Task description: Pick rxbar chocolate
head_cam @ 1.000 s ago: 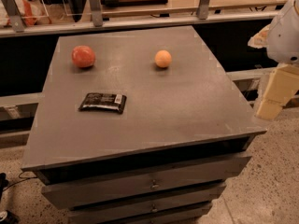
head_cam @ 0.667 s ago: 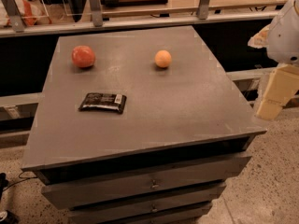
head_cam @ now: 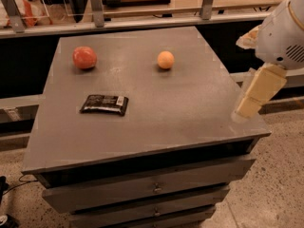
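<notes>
None of the pick looks done: the flat, glossy black-wrapped rxbar chocolate (head_cam: pixel 104 104) lies untouched left of centre on the grey worktop (head_cam: pixel 190 113), while the cream tool (head_cam: pixel 243 109) hangs well apart at the right edge, seemingly empty, its opening impossible to tell.

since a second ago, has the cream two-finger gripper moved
yes, the gripper has shifted left, now over the right edge of the grey table, not beside it
</notes>
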Action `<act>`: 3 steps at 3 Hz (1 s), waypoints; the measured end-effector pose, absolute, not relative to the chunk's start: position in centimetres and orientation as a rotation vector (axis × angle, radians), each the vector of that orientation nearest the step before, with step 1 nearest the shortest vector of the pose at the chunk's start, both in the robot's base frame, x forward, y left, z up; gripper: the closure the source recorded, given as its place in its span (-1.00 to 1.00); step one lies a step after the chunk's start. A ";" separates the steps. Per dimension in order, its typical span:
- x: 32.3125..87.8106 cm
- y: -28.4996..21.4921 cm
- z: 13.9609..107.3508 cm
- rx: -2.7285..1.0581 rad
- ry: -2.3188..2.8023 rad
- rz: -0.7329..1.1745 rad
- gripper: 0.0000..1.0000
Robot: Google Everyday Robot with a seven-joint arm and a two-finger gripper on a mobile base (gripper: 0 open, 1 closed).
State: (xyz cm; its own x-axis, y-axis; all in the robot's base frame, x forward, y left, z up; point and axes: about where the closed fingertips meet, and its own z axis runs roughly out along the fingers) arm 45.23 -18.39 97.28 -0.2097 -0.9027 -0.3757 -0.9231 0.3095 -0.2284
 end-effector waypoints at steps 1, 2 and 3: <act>46.1 -15.8 96.6 -1.506 2.085 0.160 -1.00; 46.0 -15.8 96.6 -1.508 2.086 0.159 -1.00; 45.8 -15.6 95.4 -1.447 2.125 0.179 -1.00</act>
